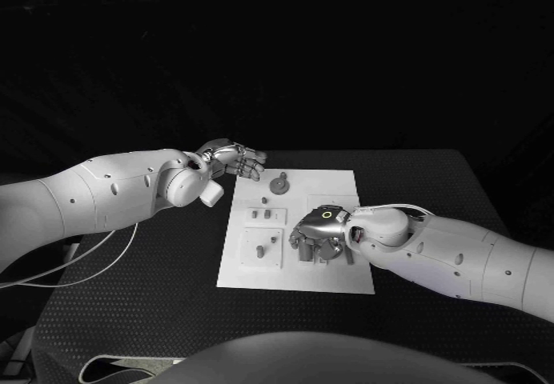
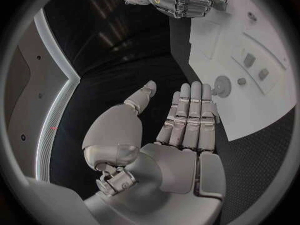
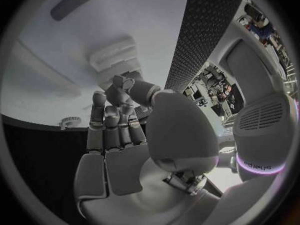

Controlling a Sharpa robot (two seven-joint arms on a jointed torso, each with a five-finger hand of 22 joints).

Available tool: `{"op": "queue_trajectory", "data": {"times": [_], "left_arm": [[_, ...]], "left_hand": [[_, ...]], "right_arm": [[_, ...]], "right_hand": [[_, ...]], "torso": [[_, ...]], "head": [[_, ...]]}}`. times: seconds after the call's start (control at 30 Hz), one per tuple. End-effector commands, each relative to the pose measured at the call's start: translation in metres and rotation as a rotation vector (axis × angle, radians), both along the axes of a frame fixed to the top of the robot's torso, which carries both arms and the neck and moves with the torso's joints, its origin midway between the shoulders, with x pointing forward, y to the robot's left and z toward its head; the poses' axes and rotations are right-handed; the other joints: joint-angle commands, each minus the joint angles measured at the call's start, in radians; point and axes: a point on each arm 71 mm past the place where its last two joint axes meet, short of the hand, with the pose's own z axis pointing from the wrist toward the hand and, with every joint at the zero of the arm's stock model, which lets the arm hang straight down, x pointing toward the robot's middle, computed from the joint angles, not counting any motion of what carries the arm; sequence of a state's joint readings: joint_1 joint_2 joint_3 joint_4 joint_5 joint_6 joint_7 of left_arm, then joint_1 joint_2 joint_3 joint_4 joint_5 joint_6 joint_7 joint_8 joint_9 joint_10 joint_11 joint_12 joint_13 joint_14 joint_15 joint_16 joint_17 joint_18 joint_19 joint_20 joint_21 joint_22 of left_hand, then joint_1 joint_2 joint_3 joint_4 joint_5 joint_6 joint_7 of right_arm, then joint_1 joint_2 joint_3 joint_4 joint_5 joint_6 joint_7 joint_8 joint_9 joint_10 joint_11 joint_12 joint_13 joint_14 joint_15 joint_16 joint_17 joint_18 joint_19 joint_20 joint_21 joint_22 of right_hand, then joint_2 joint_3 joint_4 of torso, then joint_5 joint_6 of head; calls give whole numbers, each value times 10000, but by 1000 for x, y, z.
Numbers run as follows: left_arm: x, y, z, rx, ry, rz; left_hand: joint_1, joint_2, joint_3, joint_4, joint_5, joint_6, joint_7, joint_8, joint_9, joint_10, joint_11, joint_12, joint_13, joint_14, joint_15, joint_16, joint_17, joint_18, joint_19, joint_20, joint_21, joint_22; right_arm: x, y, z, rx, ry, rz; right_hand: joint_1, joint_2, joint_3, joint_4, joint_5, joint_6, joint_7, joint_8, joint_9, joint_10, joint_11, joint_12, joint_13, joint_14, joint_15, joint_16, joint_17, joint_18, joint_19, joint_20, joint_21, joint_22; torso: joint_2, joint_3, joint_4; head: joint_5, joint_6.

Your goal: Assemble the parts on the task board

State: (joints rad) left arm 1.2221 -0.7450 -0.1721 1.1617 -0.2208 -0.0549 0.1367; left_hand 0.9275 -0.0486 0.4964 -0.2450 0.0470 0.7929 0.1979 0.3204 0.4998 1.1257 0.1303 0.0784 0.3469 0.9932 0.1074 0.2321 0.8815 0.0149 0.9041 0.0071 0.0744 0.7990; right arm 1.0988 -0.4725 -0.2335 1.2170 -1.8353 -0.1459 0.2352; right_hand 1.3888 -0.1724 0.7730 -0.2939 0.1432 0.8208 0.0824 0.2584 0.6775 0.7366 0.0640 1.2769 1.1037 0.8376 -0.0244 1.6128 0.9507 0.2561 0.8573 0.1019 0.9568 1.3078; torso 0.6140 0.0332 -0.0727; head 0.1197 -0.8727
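The white task board (image 1: 347,192) lies in the middle of the black table. A round grey part (image 1: 279,186) sits near its far edge, and small grey parts (image 1: 263,214) stand in its left recesses. My left hand (image 1: 233,158) hovers off the board's far left corner, fingers straight, thumb apart, holding nothing; in the left wrist view the left hand (image 2: 187,120) points toward the round part (image 2: 222,86). My right hand (image 1: 320,232) is low over the board's middle, fingers pointing down. In the right wrist view the thumb (image 3: 128,87) is apart from the fingertips; anything between them is hidden.
Another small part (image 1: 260,252) stands in the board's near left recess. A toothed round part (image 3: 70,121) lies by the board's edge beyond my right hand. Black table (image 1: 138,296) surrounds the board on every side. A cable trails off my left arm.
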Motion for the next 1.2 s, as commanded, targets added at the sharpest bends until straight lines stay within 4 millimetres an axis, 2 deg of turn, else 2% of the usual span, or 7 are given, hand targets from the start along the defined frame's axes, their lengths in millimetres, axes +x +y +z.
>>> {"op": "queue_trajectory", "data": {"times": [0.03,0.17,0.27,0.37,0.5,0.8,1.2], "left_arm": [[0,-2,1,-58,-17,-201],[0,-2,1,-59,-17,-212],[0,-2,1,-52,-17,-224],[0,-2,1,-50,-23,-223],[0,-3,1,-53,-20,-239],[0,-2,1,-44,-22,-232],[0,-2,1,-42,-29,-243]], "left_hand": [[-107,32,-1,66,21,-3,-6,12,-12,-34,19,-34,4,21,12,-48,16,-37,-52,21,-29,-13],[-108,32,-2,67,21,-4,-7,12,-12,-35,20,-34,4,21,12,-49,17,-37,-53,22,-29,-13],[-107,33,-2,67,21,-5,-8,12,-12,-35,20,-34,4,21,12,-50,18,-36,-54,22,-29,-13],[-106,34,-2,66,21,-5,-8,12,-13,-36,20,-34,4,21,12,-51,19,-36,-54,21,-29,-14],[-104,35,-2,65,21,-6,-9,12,-12,-36,20,-34,4,21,12,-52,20,-35,-55,21,-29,-14],[-101,38,-3,64,21,-7,-10,12,-12,-37,20,-34,4,21,12,-54,22,-35,-55,21,-29,-14],[-102,40,-6,66,21,-8,-12,13,-12,-37,20,-34,4,22,12,-57,26,-35,-56,22,-28,-15]], "right_arm": [[4,-17,-18,-1357,-109,-694],[5,-18,-18,-1261,-177,-690],[5,-18,-16,-1050,-324,-679],[6,-19,-16,-930,-370,-714],[6,-19,-14,-755,-500,-748],[5,-28,-8,-103,-555,-1033],[5,-24,3,302,-530,-878]], "right_hand": [[39,72,41,11,47,201,45,98,-23,-35,24,123,-26,-8,4,91,-8,57,10,-39,90,225],[-34,155,11,10,46,730,234,283,-46,4,-7,276,-104,25,-10,226,-53,57,40,-75,229,214],[-116,203,-44,8,43,1073,316,357,-105,95,-54,409,-183,103,-37,356,-96,57,122,-125,368,209],[-362,254,-205,28,38,1335,284,404,-152,218,-110,520,-271,212,-71,468,-146,57,257,-177,496,194],[-912,264,-700,63,25,1449,280,369,-226,319,-170,607,-395,319,-117,545,-225,57,397,-242,585,161],[-1116,280,-880,119,36,1550,271,350,-275,418,-230,667,-505,417,-170,581,-293,57,528,-305,604,121],[-1170,282,-890,124,44,1554,274,331,-295,433,-246,672,-540,435,-186,577,-316,57,553,-321,593,106]], "torso": [[-5,1,-7],[-1,-1,-3],[-4,2,-5],[-6,4,-5],[-6,1,-4],[-5,-6,-6],[-3,-9,-5]], "head": [[-11,1],[-21,1],[-16,1],[-32,1],[-42,1],[-46,1],[-39,1]]}}
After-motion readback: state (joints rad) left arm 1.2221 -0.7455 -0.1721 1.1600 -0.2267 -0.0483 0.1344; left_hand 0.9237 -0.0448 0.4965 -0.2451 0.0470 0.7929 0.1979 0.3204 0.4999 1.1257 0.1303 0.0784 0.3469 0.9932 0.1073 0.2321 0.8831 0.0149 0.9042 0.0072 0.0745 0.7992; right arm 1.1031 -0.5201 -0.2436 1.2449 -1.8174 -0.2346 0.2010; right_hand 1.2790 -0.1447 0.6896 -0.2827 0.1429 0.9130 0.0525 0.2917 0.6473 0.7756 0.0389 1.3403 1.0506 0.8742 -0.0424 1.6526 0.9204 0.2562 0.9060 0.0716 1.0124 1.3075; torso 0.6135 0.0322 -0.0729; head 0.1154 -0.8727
